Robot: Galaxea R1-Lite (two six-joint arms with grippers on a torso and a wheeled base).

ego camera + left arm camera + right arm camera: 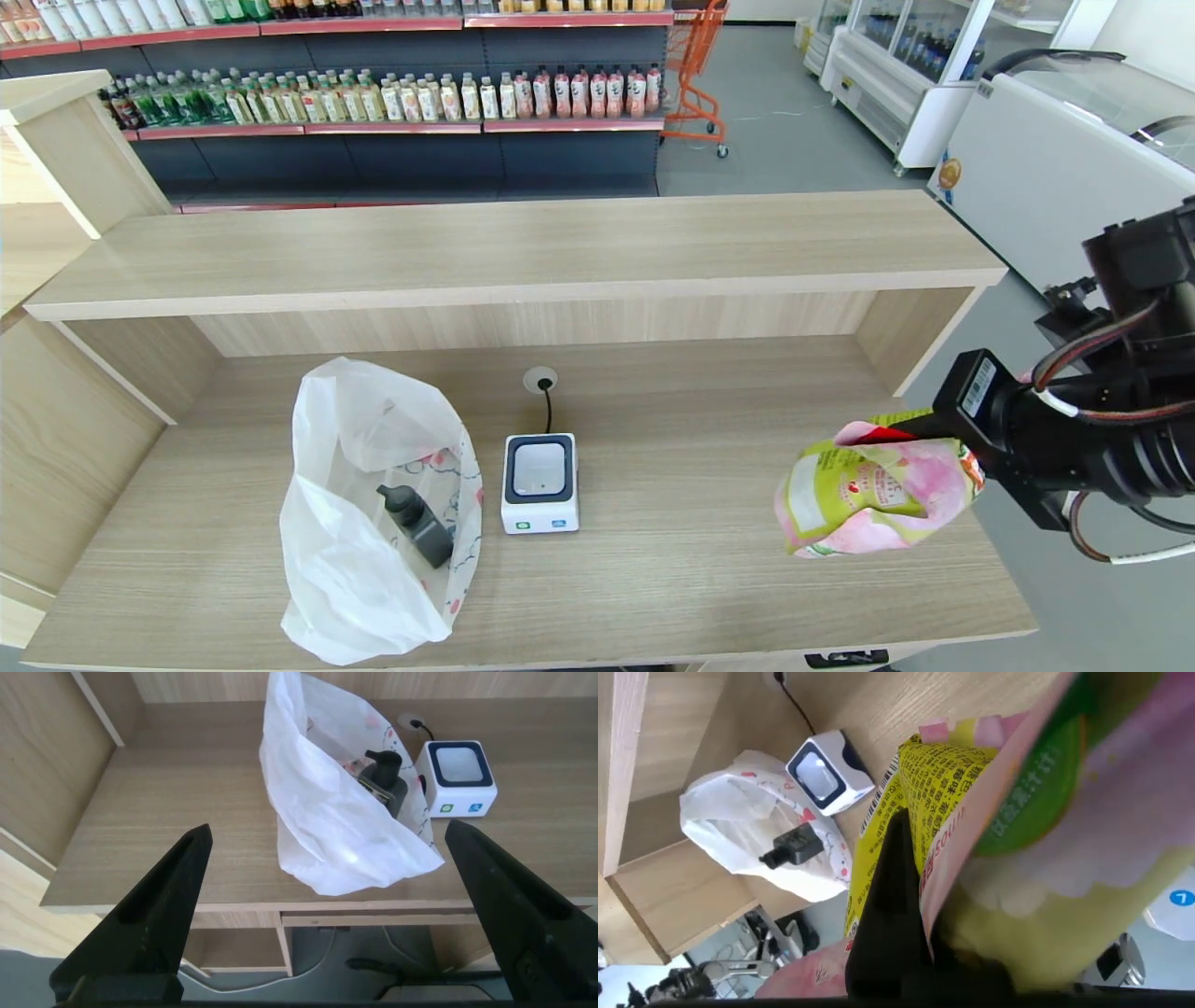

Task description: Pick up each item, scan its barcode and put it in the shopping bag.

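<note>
The right gripper point(924, 437) is clamped on the green-pink snack pouch point(868, 499), held up well right of the barcode scanner point(540, 481), probably to turn its barcode toward it, while the left gripper point(322, 938) hangs wide open, empty, near the shopping bag point(359, 551).

wooden counter point(523, 243) | drink shelves point(392, 121) behind | grey floor point(794, 140) | orange cart point(695, 65) beyond | white freezers point(1046, 159) at right

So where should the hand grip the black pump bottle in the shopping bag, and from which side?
Probably across the body of the black pump bottle, below the pump, from above through the open mouth of the shopping bag: the bottle leans, and the bag's walls block the sides.
</note>
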